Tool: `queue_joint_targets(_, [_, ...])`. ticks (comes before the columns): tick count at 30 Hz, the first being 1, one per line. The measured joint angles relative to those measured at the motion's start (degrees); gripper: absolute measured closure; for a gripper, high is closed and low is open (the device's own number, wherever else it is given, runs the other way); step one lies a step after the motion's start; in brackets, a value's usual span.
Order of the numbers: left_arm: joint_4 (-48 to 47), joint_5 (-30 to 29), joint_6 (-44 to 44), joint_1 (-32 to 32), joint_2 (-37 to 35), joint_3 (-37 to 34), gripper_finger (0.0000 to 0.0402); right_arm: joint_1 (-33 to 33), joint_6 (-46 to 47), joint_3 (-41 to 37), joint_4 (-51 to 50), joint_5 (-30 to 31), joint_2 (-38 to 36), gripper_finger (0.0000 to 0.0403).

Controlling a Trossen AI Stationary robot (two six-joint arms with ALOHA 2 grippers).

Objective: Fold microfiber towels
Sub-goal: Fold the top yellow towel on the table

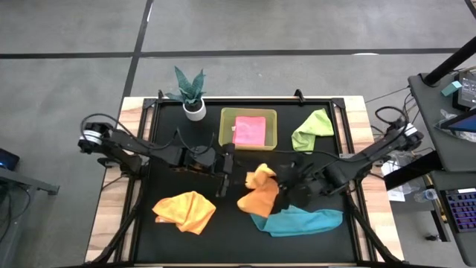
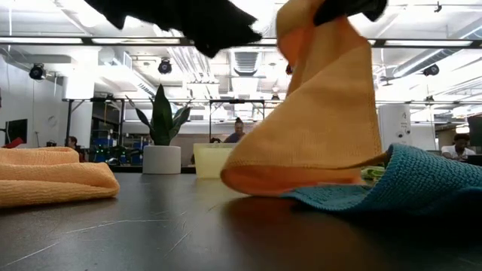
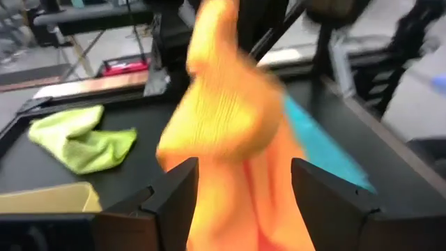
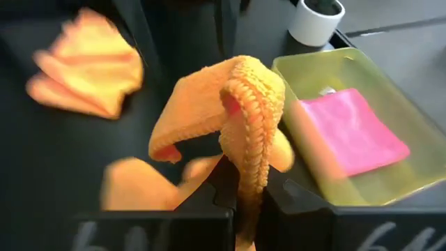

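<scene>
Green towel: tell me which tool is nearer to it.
Right. The right tool sits below and slightly left of the green towel in the high view, pinching an orange towel; the left tool is farther left.

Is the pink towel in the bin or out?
In. The pink towel lies flat inside the yellow-green bin.
</scene>
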Motion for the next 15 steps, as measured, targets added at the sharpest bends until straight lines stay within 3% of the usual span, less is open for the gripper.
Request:
queue_joint_targets(5, [10.16,-4.55,3.53,-0.16,5.74,-0.03,0.0187,0.67,0.94,-12.49,18.16,0.05,-6.64,0.0394])
queue_joint_targets(10, [21.05,-3.67,5.28,-0.36,10.76,0.71,0.0187,0.67,1.72,-23.0,35.04,-0.26,-10.53,0.0394])
queue_joint_targets(15, [24.52,-2.31,8.07,-0.9,11.99,1.37,0.0187,0.62,2.13,-30.02,48.98,-1.51,-11.39,0.0394])
